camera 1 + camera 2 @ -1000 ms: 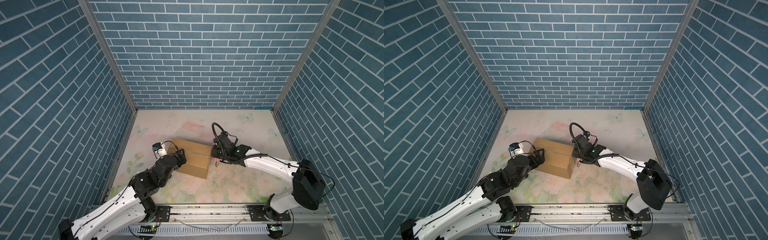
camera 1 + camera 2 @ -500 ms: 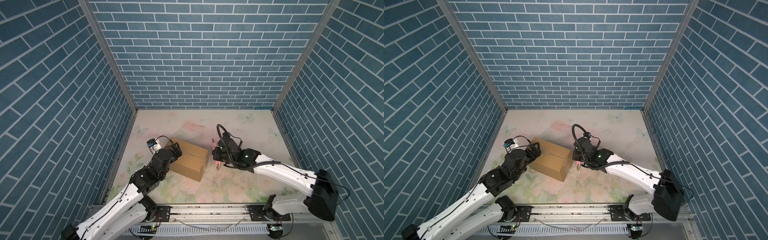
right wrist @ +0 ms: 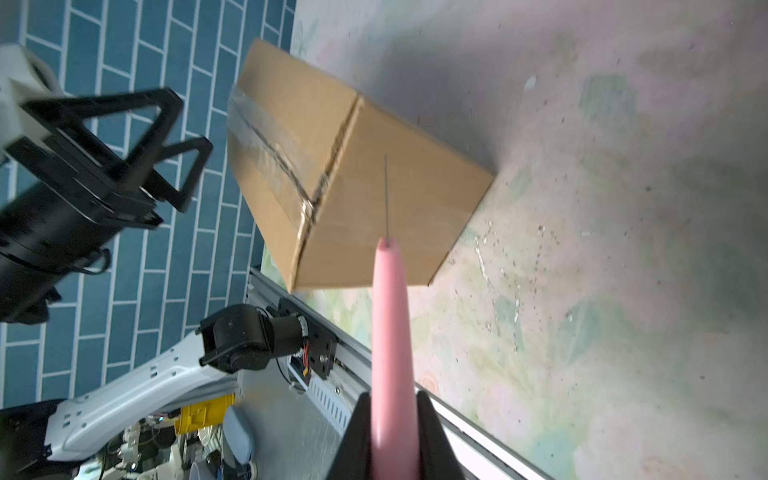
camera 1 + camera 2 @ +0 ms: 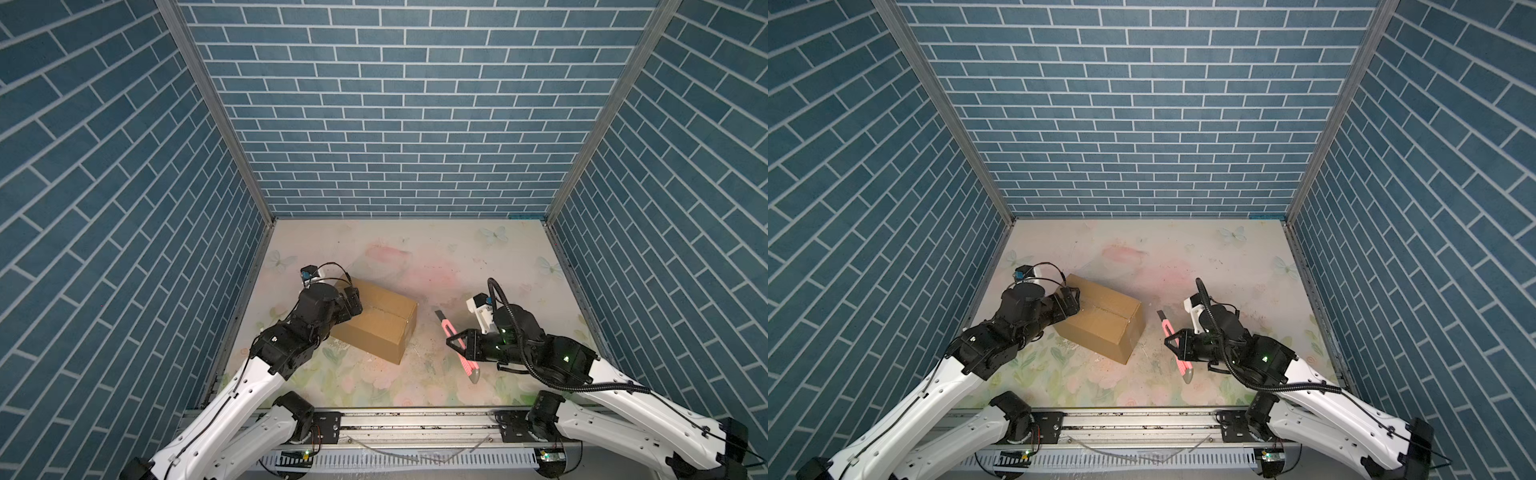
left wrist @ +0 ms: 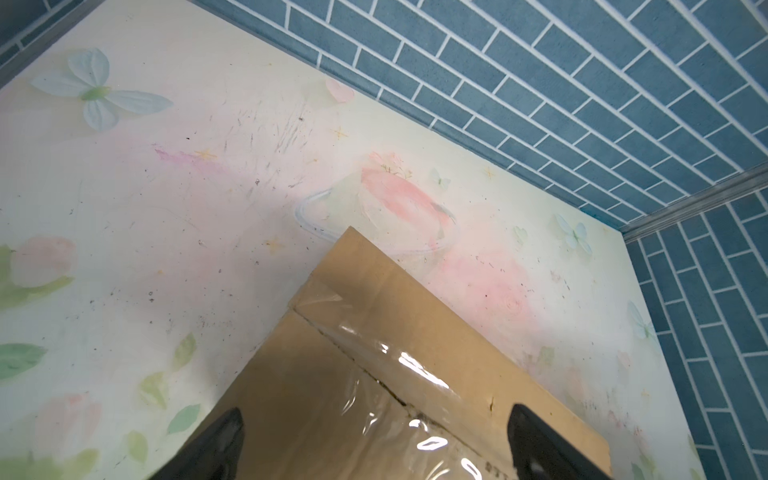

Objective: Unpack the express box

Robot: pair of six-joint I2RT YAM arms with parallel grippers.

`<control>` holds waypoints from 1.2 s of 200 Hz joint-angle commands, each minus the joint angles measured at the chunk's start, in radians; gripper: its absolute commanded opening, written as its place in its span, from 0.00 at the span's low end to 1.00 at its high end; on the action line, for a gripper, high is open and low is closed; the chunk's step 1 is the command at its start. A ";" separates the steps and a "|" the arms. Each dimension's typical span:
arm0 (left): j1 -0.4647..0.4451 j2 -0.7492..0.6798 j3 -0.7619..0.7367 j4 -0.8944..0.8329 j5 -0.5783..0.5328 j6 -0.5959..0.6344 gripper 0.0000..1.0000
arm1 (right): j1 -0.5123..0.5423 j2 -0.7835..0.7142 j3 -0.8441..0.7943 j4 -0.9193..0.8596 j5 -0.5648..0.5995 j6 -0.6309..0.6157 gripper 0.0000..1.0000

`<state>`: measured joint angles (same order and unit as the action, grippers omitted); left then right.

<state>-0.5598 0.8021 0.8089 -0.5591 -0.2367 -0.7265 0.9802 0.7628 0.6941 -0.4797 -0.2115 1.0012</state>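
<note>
The express box (image 4: 380,328) (image 4: 1104,326), a brown carton with clear tape along its top seam, lies left of the middle of the floral table. My left gripper (image 4: 353,301) (image 4: 1069,301) hangs open over the box's left end. In the left wrist view its fingers stand wide apart over the taped seam of the box (image 5: 395,365), with the left gripper (image 5: 374,419) holding nothing. My right gripper (image 4: 459,343) (image 4: 1177,343) (image 3: 392,399) is shut on a pink knife (image 4: 444,326) (image 4: 1168,328) (image 3: 390,311), clear to the right of the box (image 3: 399,199). A thin blade sticks out toward the box.
Blue brick walls (image 4: 395,124) close in the table on the left, back and right. A metal rail (image 4: 415,419) runs along the front edge. The floral table top (image 4: 436,257) lies bare behind the box. Clutter shows below the table edge in the right wrist view.
My right gripper has drawn back from the box's right end toward the right front, taking the pink knife with it. The left gripper stays open at the box's left end.
</note>
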 commanded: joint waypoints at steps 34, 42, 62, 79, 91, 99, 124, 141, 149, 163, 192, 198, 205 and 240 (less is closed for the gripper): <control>0.054 -0.003 0.019 -0.058 0.039 0.134 1.00 | 0.035 -0.062 -0.097 0.221 -0.083 0.125 0.00; 0.055 -0.007 0.010 -0.045 0.043 0.138 1.00 | 0.035 -0.049 -0.103 0.242 -0.086 0.126 0.00; 0.061 -0.020 -0.029 0.000 0.059 0.145 1.00 | 0.036 -0.007 -0.108 0.301 -0.099 0.126 0.00; 0.062 -0.025 -0.060 0.038 0.068 0.141 1.00 | 0.036 0.024 -0.111 0.346 -0.109 0.129 0.00; 0.064 -0.026 -0.079 0.059 0.069 0.138 1.00 | 0.036 0.039 -0.113 0.367 -0.113 0.133 0.00; 0.067 -0.026 -0.088 0.073 0.072 0.136 1.00 | 0.036 0.045 -0.116 0.379 -0.114 0.137 0.00; 0.073 -0.021 -0.097 0.103 0.079 0.139 1.00 | 0.036 0.061 -0.126 0.410 -0.115 0.151 0.00; 0.081 -0.019 -0.096 0.114 0.084 0.142 1.00 | 0.036 0.074 -0.133 0.425 -0.118 0.155 0.00; 0.085 -0.018 -0.096 0.118 0.090 0.142 1.00 | 0.036 0.081 -0.136 0.432 -0.120 0.158 0.00; 0.089 -0.015 -0.096 0.127 0.097 0.144 1.00 | 0.036 0.091 -0.144 0.444 -0.123 0.161 0.00; 0.092 -0.015 -0.096 0.133 0.101 0.143 1.00 | 0.037 0.102 -0.160 0.461 -0.126 0.166 0.00; 0.092 -0.018 -0.097 0.133 0.102 0.141 1.00 | 0.036 0.105 -0.162 0.464 -0.127 0.167 0.00; 0.092 -0.020 -0.097 0.133 0.103 0.139 1.00 | 0.036 0.109 -0.164 0.471 -0.129 0.169 0.00; 0.092 -0.032 -0.100 0.131 0.108 0.132 1.00 | 0.036 0.130 -0.181 0.521 -0.141 0.178 0.00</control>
<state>-0.4751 0.7845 0.7227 -0.4393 -0.1356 -0.5957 1.0119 0.8822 0.5362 -0.0311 -0.3321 1.1450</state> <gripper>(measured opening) 0.996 0.167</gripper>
